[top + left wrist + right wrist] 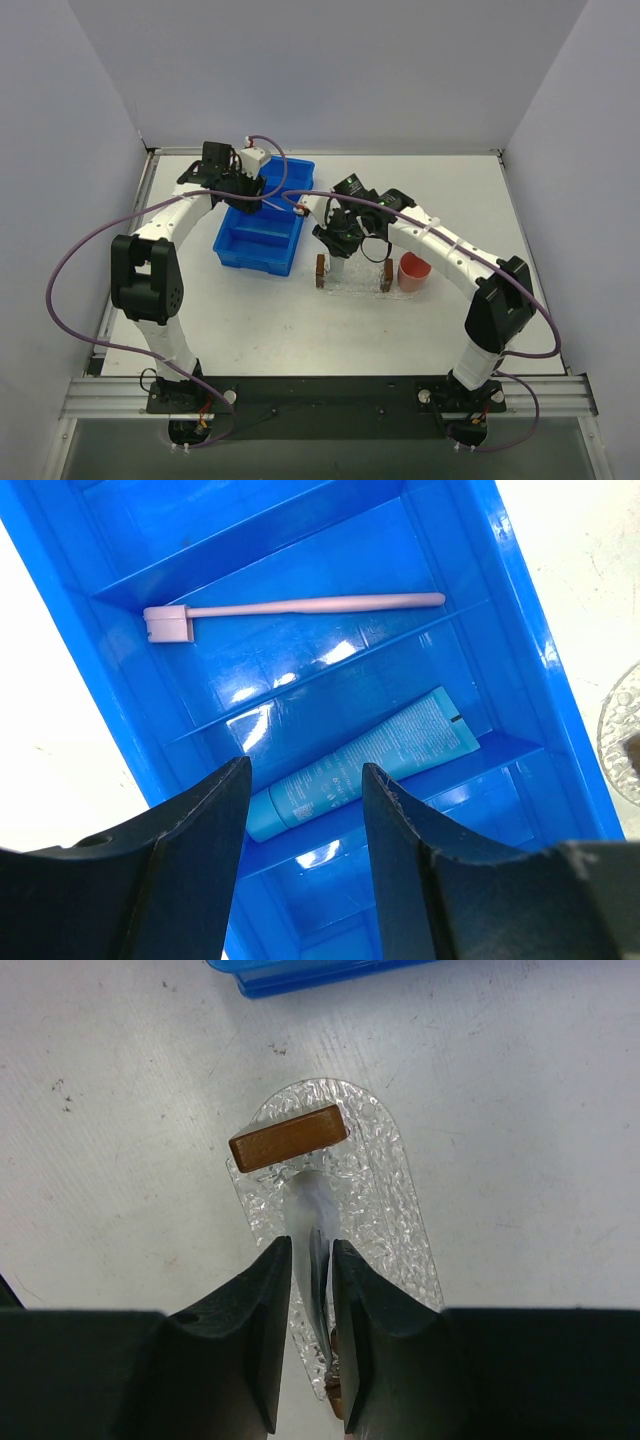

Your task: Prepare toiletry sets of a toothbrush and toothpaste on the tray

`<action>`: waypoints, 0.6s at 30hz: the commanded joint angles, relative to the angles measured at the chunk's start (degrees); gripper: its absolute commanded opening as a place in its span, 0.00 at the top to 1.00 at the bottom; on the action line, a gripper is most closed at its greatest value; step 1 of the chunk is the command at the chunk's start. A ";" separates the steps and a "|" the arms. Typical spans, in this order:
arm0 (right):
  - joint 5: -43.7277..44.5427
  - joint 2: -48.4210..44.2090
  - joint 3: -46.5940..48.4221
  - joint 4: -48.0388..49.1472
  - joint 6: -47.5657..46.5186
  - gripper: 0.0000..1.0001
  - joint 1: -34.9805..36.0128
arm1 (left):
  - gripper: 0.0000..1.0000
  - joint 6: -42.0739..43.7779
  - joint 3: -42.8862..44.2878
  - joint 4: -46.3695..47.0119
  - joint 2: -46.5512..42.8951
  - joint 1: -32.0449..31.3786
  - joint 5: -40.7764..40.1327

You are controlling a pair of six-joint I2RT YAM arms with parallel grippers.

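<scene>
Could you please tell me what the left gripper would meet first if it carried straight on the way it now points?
Probably the toothpaste tube lying in the blue bin. The left gripper is open and the tube's near end lines up between its fingers, though the depth is unclear.

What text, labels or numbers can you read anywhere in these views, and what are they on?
No text can be read in any view.
On the blue-green toothpaste tube in the blue bin: lines of small pale print, too blurred to read.
On the pale toothpaste tube over the tray: no print visible.
On the toothbrush: no marking visible.
Elsewhere: nothing legible.
</scene>
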 commanded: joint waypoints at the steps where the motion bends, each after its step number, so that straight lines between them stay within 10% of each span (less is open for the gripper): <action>1: 0.26 -3.34 -0.46 0.08 0.58 0.80 0.00 | 0.42 -0.38 -0.08 0.43 -0.55 0.20 0.96; 18: 3.86 -2.20 9.20 0.00 1.46 0.56 -0.17 | 0.41 0.76 1.59 0.08 -0.29 0.20 2.01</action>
